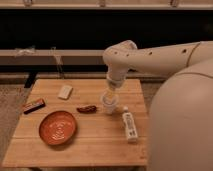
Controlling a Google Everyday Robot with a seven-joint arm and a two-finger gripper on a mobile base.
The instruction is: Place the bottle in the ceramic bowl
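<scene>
The bottle (130, 125) is small, slim and white with a yellowish label. It lies on its side on the right part of the wooden table (100, 145), cap towards the back. The ceramic bowl (58, 127) is an orange-red shallow dish with a pale centre pattern, at the front left. My gripper (108, 95) hangs from the white arm, pointing down just over a small white cup (108, 104). It is behind and left of the bottle and to the right of the bowl, apart from both.
A brown oblong item (87, 108) lies left of the cup. A pale flat packet (65, 91) lies at the back left and a dark bar (34, 105) near the left edge. My bulky white body (185, 125) fills the right side.
</scene>
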